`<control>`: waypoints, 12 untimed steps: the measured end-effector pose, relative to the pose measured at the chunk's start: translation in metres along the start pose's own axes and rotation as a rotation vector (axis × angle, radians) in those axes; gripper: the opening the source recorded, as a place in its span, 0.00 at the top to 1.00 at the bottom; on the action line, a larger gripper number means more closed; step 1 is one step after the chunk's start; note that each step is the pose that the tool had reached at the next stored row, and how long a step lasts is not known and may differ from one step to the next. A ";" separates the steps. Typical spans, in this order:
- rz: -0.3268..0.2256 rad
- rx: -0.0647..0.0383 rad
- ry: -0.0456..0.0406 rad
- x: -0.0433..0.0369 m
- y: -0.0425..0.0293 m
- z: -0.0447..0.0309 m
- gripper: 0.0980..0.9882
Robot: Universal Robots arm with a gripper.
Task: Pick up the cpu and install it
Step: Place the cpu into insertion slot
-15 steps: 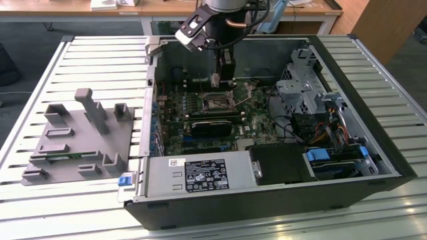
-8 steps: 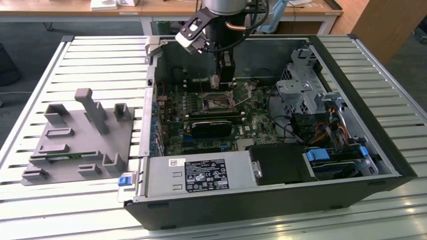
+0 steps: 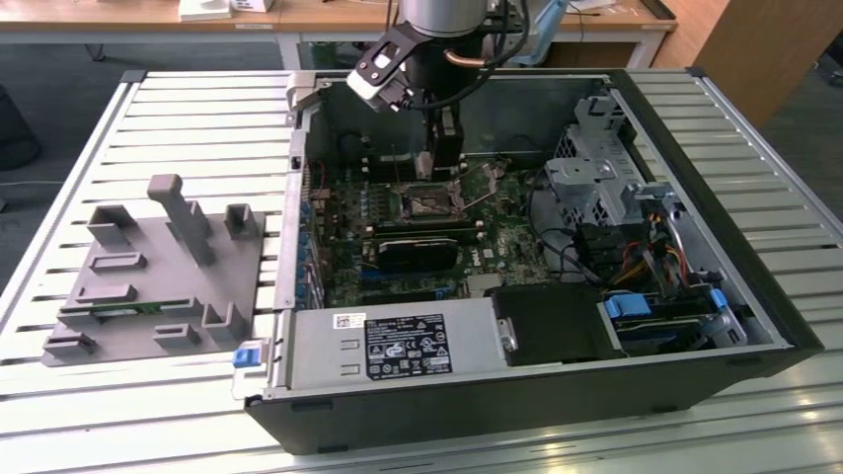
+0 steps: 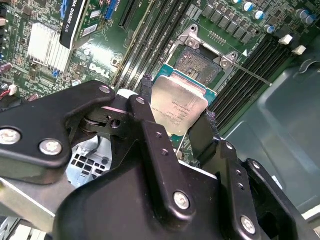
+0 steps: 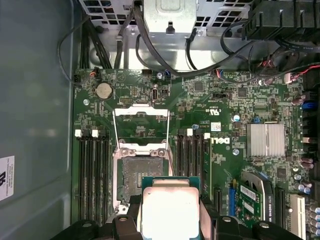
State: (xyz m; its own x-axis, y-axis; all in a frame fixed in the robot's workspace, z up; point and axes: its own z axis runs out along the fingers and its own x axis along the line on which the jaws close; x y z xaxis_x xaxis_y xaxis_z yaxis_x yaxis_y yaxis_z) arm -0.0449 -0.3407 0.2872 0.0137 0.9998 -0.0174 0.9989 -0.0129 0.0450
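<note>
Black end effector (image 4: pixel 177 100) links sit closest, clamped on two opposite edges of the cpu (image 4: pixel 181 111); the open socket (image 4: pixel 200 62) lies just ahead and below. Lowered tilted, rotated or off-centre, the chip could crush socket pins or jam against the frame

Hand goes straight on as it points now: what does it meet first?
Probably the open metal-framed socket on the green motherboard, touched first by the flat silver square cpu the hand grips; depth is unclear.
</note>
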 end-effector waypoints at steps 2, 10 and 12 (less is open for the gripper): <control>0.000 0.000 0.0000 0.0000 -0.0001 0.0016 0.50; 0.000 0.000 0.0000 0.0002 -0.0004 0.0082 0.50; 0.000 0.001 0.0000 0.0002 -0.0005 0.0096 0.50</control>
State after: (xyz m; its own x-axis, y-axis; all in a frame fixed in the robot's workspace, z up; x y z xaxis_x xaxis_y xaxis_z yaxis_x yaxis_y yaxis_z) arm -0.0450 -0.3407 0.2776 0.0137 0.9998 -0.0174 0.9989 -0.0129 0.0445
